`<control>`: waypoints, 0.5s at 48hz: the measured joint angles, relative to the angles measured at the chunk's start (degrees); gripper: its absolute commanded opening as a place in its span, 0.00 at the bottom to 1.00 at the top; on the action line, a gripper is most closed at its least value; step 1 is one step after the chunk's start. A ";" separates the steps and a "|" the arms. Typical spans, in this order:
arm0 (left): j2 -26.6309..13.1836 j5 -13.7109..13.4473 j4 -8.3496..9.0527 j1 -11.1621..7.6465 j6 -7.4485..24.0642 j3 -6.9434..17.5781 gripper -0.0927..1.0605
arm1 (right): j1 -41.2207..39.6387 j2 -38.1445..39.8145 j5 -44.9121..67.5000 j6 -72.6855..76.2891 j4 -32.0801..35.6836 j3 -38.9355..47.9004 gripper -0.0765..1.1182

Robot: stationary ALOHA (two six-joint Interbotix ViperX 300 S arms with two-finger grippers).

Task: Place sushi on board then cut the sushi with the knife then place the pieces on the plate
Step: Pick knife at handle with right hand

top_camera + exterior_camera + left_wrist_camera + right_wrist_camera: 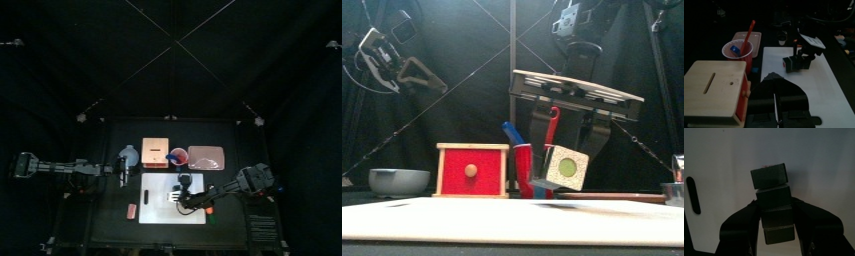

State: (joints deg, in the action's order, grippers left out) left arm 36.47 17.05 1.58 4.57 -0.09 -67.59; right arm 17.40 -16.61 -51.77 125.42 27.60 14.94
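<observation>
We found the right gripper (pixel 774 207) clamped partway on the sushi roll (pixel 771 183), holding it over the white cutting board (pixel 817 163). The left gripper (pixel 124 170) hovered beside the blue-grey bowl (pixel 130 153); we could not tell its opening.

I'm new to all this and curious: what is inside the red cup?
Two toy knives stand in the red cup, a blue knife and a red knife. The cup's wall hides their lower ends.

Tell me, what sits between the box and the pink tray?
The red cup stands between the box and the tray, as the top view shows.
</observation>
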 measured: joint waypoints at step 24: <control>0.00 0.09 -5.45 -2.81 0.00 -1.41 0.08 | 0.18 -2.55 3.16 -0.79 -2.64 -1.85 0.79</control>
State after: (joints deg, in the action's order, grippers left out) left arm 36.47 17.14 -3.87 1.76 -0.09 -68.99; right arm 17.58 -19.16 -48.60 124.63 24.96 13.10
